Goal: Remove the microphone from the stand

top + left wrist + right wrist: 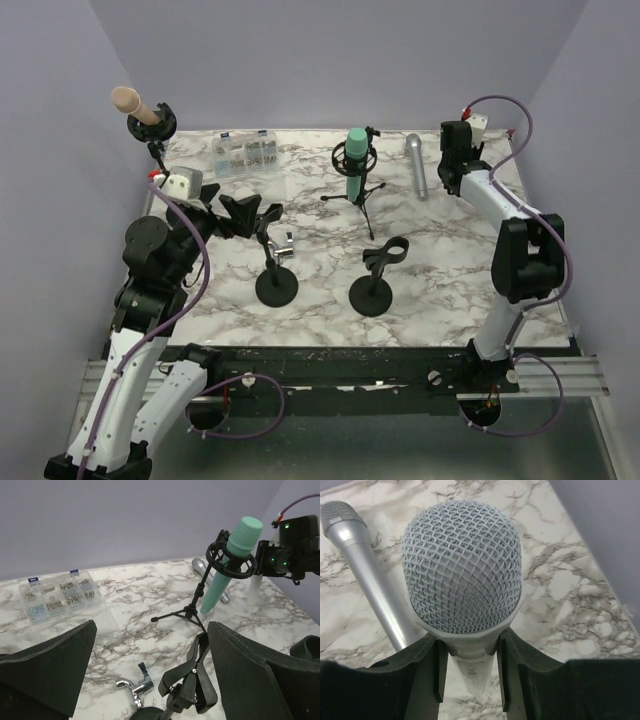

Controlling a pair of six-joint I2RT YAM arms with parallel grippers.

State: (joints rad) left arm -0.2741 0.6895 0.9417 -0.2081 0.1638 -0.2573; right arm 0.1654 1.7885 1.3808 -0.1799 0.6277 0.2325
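Observation:
My right gripper (469, 666) is shut on the neck of a white microphone (462, 565) with a grey mesh head, held upright over the table's far right. Its white handle shows below that gripper in the left wrist view (254, 587). My left gripper (152, 645) is open and empty, its jaws wide, just short of an empty black clip on a round-base stand (192, 680). That gripper (250, 213) sits at the table's left. A second empty clip stand (378, 275) stands mid-table. A green microphone (356, 160) sits in a shock mount on a small tripod.
A silver microphone (416, 165) lies on the marble table beside my right gripper (452, 170). A pink microphone (135, 103) sits in a holder at the back left corner. A clear box of screws (245, 152) is at the back. A chrome fitting (134, 687) lies near the left stand.

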